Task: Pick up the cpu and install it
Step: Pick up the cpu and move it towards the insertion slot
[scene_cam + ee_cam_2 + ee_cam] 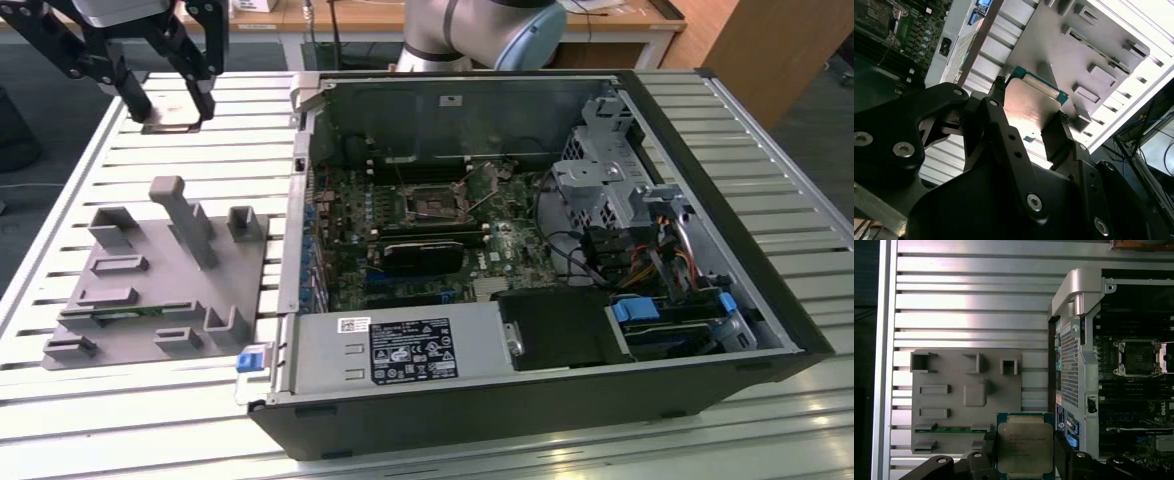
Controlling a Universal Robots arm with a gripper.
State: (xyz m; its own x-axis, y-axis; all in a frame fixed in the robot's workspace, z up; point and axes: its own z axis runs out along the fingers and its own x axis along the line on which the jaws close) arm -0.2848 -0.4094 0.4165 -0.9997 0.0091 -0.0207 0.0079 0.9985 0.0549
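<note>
The arm reaches over the far corner of the table at the exterior view's left, with the tool pointing down beyond the grey holder plate and beside the open computer case. Its two fingers are clamped on opposite edges of the cpu, held flat with the metal top towards the wrist. The cpu seems lifted clear of the table, though the gap is hard to judge.
</note>
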